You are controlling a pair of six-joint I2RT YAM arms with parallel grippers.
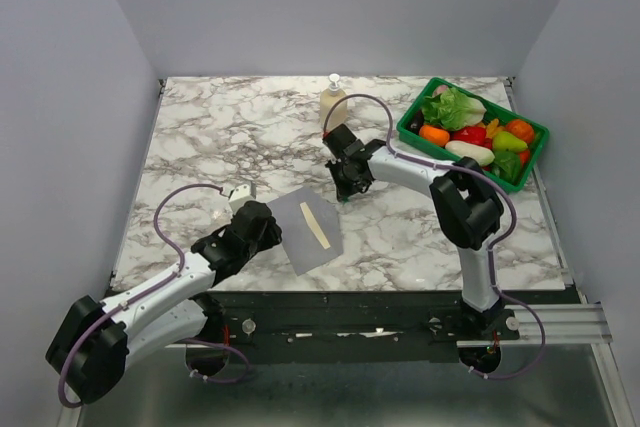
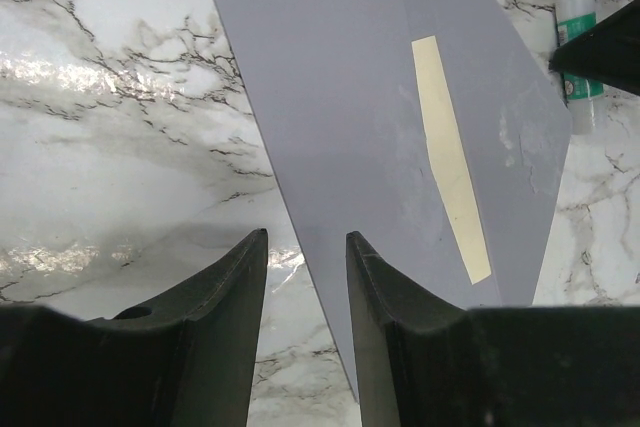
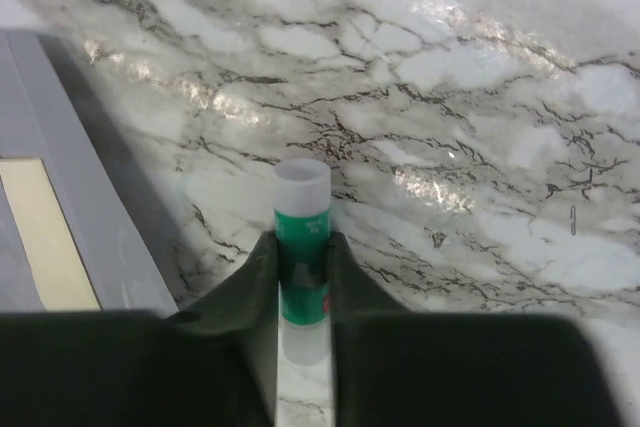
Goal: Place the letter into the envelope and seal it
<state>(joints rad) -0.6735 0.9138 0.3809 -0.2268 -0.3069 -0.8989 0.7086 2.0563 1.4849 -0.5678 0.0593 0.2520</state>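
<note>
The grey envelope (image 1: 305,227) lies flat on the marble in front of the left arm, its flap open. Of the letter only a narrow cream strip (image 2: 450,157) shows, along the flap's fold. My left gripper (image 2: 305,237) is open at the envelope's near-left edge, with its right finger over the grey paper (image 2: 350,117) and nothing between the fingers. My right gripper (image 3: 303,237) is just right of the envelope (image 3: 60,147), low over the table, shut on a green glue stick (image 3: 302,222) with a white cap. In the top view the right gripper (image 1: 350,182) hides the stick.
A cream pump bottle (image 1: 333,102) stands at the back, just behind the right gripper. A green basket (image 1: 450,159) of toy vegetables fills the back right corner. The table's front edge runs just below the envelope.
</note>
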